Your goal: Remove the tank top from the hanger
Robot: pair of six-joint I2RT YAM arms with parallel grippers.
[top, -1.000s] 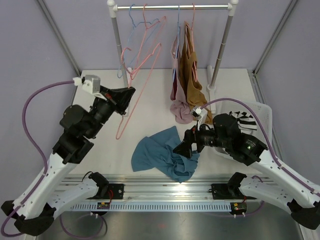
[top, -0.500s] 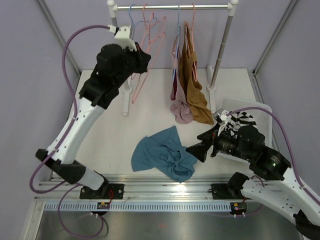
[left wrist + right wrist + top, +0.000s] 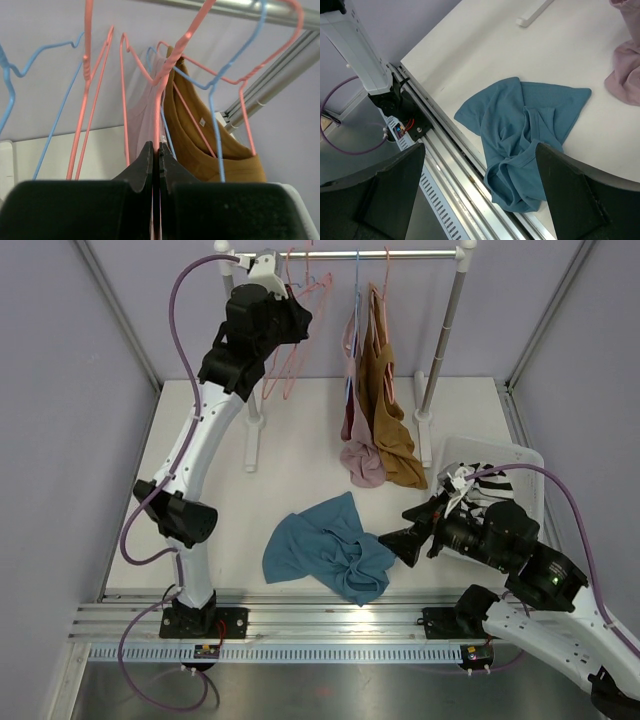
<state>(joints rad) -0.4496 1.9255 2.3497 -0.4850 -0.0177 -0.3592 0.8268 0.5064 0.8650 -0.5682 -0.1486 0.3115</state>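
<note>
The teal tank top (image 3: 325, 545) lies crumpled on the table near the front edge, off any hanger; it also shows in the right wrist view (image 3: 520, 125). My left gripper (image 3: 298, 322) is raised high by the clothes rail (image 3: 350, 254) and is shut on the wire of an empty pink hanger (image 3: 285, 370). In the left wrist view the fingertips (image 3: 156, 147) pinch that pink wire (image 3: 159, 110), and its hook reaches up by the rail (image 3: 240, 6). My right gripper (image 3: 395, 540) is open and empty, hovering just right of the tank top (image 3: 477, 150).
A pale pink garment (image 3: 358, 455) and a brown garment (image 3: 385, 410) hang from the rail on hangers. Several empty pink and blue hangers (image 3: 50, 130) hang at the rail's left. A white basket (image 3: 525, 458) holding striped cloth (image 3: 490, 485) stands at the right.
My left arm has swung over to the rail, carrying the pink hanger. My right arm has shifted slightly to the right.
</note>
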